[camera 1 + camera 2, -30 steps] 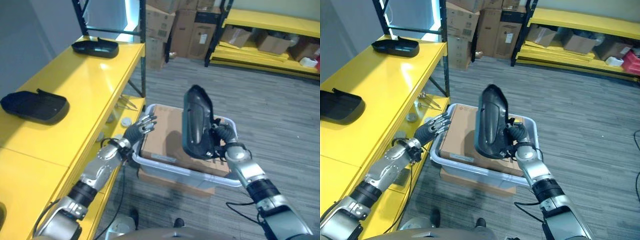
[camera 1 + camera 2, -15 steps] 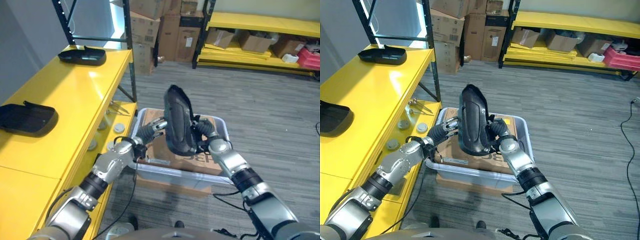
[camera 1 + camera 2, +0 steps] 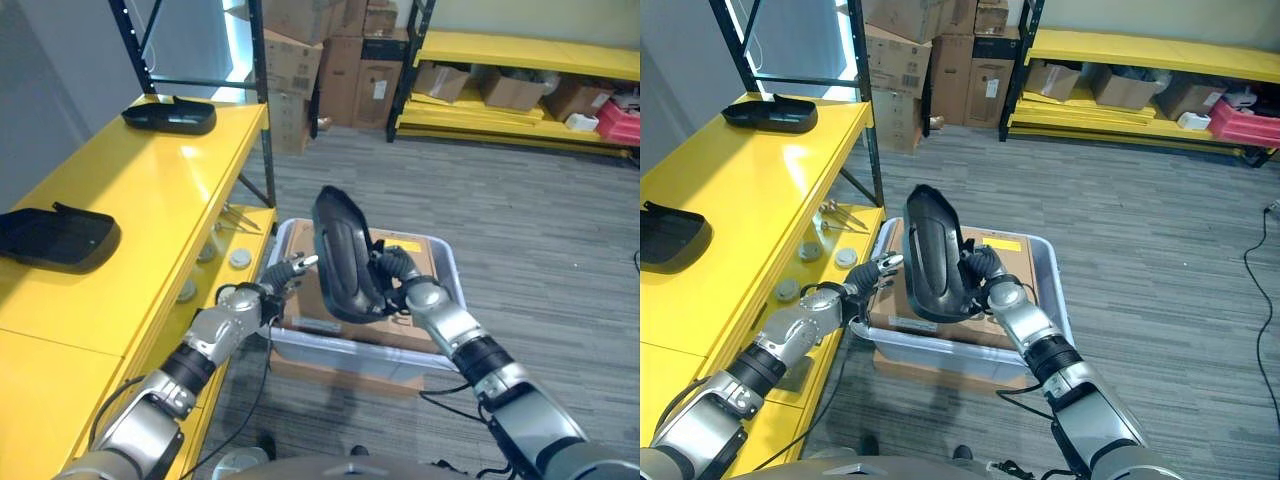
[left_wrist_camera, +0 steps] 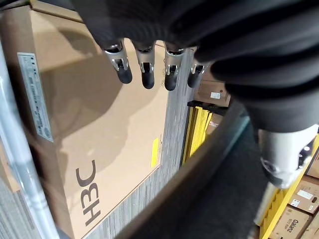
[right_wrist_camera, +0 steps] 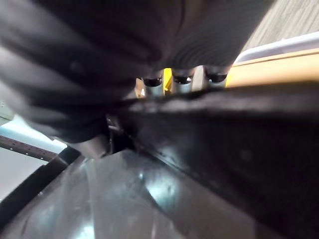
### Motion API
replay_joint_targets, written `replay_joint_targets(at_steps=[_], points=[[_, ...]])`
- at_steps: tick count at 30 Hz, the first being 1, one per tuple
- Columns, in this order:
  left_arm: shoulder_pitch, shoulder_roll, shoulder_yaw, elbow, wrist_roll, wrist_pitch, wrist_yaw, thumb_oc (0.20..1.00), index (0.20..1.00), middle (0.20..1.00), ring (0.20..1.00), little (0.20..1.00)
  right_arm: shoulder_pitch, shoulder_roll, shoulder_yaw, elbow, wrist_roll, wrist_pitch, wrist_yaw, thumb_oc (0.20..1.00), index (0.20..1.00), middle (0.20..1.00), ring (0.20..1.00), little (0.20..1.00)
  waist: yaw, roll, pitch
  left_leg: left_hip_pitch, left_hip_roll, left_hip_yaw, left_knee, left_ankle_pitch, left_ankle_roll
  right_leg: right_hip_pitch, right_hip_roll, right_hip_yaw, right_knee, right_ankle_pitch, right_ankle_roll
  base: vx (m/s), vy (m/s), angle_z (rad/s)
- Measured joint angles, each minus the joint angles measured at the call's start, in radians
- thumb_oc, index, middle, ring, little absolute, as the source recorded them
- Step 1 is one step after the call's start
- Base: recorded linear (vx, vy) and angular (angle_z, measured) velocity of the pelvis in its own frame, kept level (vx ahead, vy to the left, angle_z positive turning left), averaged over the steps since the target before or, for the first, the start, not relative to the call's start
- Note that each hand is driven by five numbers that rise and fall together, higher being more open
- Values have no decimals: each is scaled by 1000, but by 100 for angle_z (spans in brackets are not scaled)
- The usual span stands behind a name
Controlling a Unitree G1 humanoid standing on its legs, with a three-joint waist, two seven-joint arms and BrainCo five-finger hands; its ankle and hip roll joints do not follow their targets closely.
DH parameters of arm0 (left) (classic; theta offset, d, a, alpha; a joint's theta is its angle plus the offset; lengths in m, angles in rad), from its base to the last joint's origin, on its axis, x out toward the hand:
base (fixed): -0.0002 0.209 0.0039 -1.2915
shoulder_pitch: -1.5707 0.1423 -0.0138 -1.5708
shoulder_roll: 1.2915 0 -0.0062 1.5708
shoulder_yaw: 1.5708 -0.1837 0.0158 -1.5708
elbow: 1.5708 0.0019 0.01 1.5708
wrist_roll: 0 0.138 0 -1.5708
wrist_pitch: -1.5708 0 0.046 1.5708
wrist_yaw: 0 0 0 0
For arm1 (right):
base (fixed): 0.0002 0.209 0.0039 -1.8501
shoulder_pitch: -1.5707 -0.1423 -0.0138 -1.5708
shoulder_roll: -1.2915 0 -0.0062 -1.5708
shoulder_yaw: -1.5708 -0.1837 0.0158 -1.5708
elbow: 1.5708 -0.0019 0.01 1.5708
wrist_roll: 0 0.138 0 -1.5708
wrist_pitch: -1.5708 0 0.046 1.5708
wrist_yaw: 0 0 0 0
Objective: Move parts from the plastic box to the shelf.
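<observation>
A long black moulded part (image 3: 340, 255) stands nearly upright over the pale plastic box (image 3: 452, 280), with my right hand (image 3: 397, 276) shut on its right edge. In the right wrist view my fingers (image 5: 182, 79) curl over the part's rim (image 5: 224, 149). My left hand (image 3: 268, 292) reaches in with straight fingers (image 4: 144, 64), open, its tips right beside the part's left edge; I cannot tell if they touch. A cardboard carton (image 4: 89, 134) lies in the box. The yellow shelf (image 3: 150, 190) is on the left.
Two black parts (image 3: 168, 113) (image 3: 58, 235) lie on the shelf top. Its lower level holds small round pieces (image 3: 238, 258) and metal tools (image 3: 240, 213). A black upright post (image 3: 262, 110) stands at the shelf corner. Stacked cartons (image 3: 320, 50) and yellow racks (image 3: 520, 50) line the back.
The camera has shifted. My right hand has brought the part leftward over the box, and my left hand has stretched out toward its left edge.
</observation>
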Motion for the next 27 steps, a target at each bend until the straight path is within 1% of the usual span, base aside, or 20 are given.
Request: replay_joint_targets(at_steps=[3,5,7,11,18,23,24,25,26,27], points=[[0,-2,0,0,0,-6,5,1000,1000,1000,1000,1000,0,0,12,1,-2,6,22,200,200,200,200,200,0,0,0,0,0,-1,0,1,0,1,0,-1,0,0,0,0,0,0],[0,-8,0,0,-1,-32,9,1000,1000,1000,1000,1000,0,5,17,1,-33,6,31,200,200,200,200,200,-1,0,0,3,0,-2,-7,6,0,0,0,-3,0,0,0,0,0,0],[0,-15,0,0,-1,-36,8,1000,1000,1000,1000,1000,0,5,17,1,-38,6,31,200,200,200,200,200,-1,0,0,4,0,-3,-10,7,0,1,0,-4,0,0,0,0,0,0],[0,-21,-3,-1,3,-36,-2,1000,1000,1000,1000,1000,0,6,18,1,-38,6,31,200,200,200,200,200,-1,1,0,6,0,-4,-10,8,0,3,0,-6,0,0,0,0,0,0],[0,-28,-65,-1,9,-26,-20,1000,1000,1000,1000,1000,0,23,34,17,-36,6,29,200,200,200,200,200,-6,3,1,17,0,-4,-12,8,-1,14,0,-6,0,-1,1,0,0,0],[0,-36,-71,-1,8,-25,-19,1000,1000,1000,1000,1000,0,31,34,17,-36,5,29,200,200,200,200,200,-7,3,1,17,1,-4,-12,8,-1,13,0,-6,0,-1,1,0,0,0],[0,-37,-83,-1,8,-25,-11,809,809,809,809,809,-1,37,37,17,-34,5,25,200,200,200,200,200,-7,3,1,17,1,-4,-11,8,-1,14,0,-6,0,-1,1,0,0,0],[-1,-35,-99,-1,7,-25,-11,410,410,410,410,410,-1,42,37,17,-32,5,21,200,200,200,200,200,-6,3,1,17,0,-3,-11,8,-1,14,0,-6,0,-1,1,0,0,0],[0,-37,-104,0,7,-24,-9,200,200,200,200,200,-1,41,37,18,-30,6,14,200,200,200,200,200,-4,4,1,17,0,-4,-11,8,-1,13,0,-6,0,-1,1,0,0,0],[0,-38,-104,0,7,-24,-3,200,200,200,200,200,-2,40,37,18,-28,6,7,200,200,200,200,200,-4,3,1,17,1,-4,-11,8,-1,14,1,-6,0,-1,1,0,0,0]])
